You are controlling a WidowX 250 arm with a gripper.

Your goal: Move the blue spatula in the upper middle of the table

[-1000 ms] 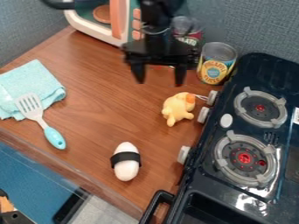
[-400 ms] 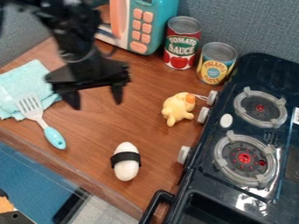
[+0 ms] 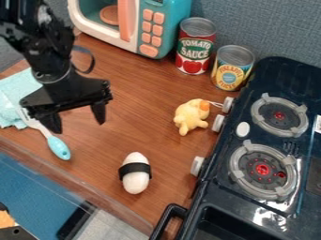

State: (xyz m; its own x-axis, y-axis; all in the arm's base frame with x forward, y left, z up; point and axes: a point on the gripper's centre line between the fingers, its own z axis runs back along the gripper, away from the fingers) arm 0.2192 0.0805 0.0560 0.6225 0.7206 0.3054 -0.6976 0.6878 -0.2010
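Work surface: the table [image 3: 134,133] carries the stove [image 3: 274,137] on the right and the microwave [image 3: 168,26] at the top. My gripper [image 3: 79,127] is at left, over the edge of the cloth [image 3: 18,86]. Jaw state: spread, with nothing pinched between them. Workpiece: the blue spatula [image 3: 59,147] lies at lower left, handle on the wood, its shaft running up toward the cloth and partly hidden by my gripper; I cannot tell whether they touch. Progress: I judge only the approach to be under way. Remaining: grasp, lift, carry to the upper middle, release
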